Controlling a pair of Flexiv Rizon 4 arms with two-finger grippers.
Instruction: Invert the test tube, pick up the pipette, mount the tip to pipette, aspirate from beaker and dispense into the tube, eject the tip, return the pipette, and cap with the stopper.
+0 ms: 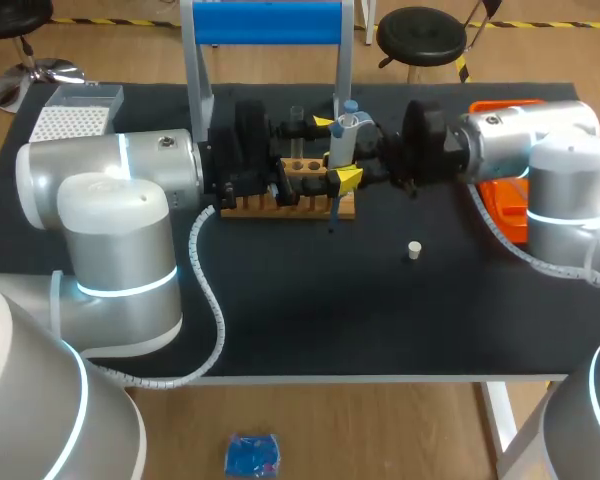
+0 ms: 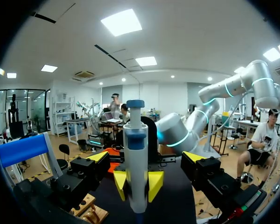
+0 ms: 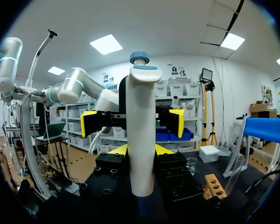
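Jaws: right jaws pinched on the pipette from 2 sides, low on its white body, holding it upright with the blue plunger on top. Left jaws spread wide, nose to nose with the right ones, yellow fingertips 1 to each side of the pipette and clear of it, with a gap on both sides in the left wrist view. Pipette therefore in the air above the wooden rack, its thin lower end reaching down past the rack's front in the head view. No telling from here whether a tip sits on that end.

Likely stage: pick-up done, or a hand-over between arms, with tip mounting to follow.

Risks, as judged:
- Clash of the 2 sets of jaws on any sideways drift, given such close quarters.
- Drop onto the rack on a release before a second firm pinch.
- Tilt of the long body in so low a pinch, then a miss at the tip box, well apart at the far left corner.
- Knock of the thin end against the rack on a sweep without lift first.

Surface: black counter; rack at the middle; glass beaker left of it; blue-topped stand at the back; white stopper loose, right of the rack; orange tray under the right arm. Test tube upright in the rack. Room to work: tight at the middle.
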